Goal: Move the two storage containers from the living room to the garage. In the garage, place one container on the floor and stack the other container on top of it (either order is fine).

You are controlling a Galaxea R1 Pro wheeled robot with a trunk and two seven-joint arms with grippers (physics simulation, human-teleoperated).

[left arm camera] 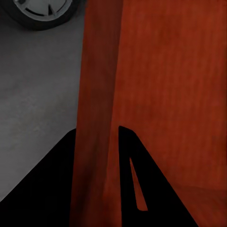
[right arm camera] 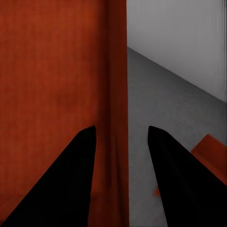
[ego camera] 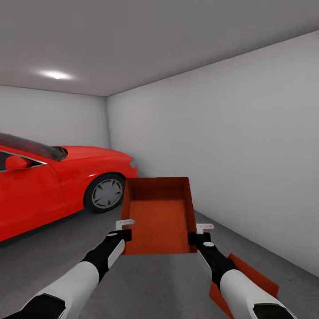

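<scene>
I am in the garage, holding one red-orange storage container (ego camera: 159,217) in the air ahead of me, its open top tilted toward the camera. My left gripper (ego camera: 125,231) is shut on its left wall (left arm camera: 94,94), one finger on either side. My right gripper (ego camera: 198,233) is shut on its right wall (right arm camera: 116,94) in the same way. The other storage container (ego camera: 254,277) lies on the dark concrete floor (ego camera: 159,288) at the lower right, partly hidden by my right forearm. Its corner (right arm camera: 211,152) also shows in the right wrist view.
A red car (ego camera: 53,181) stands at the left, its front wheel (ego camera: 105,193) close to the held container's left side. A plain grey wall (ego camera: 248,146) runs along the right. Open concrete lies between the car and that wall.
</scene>
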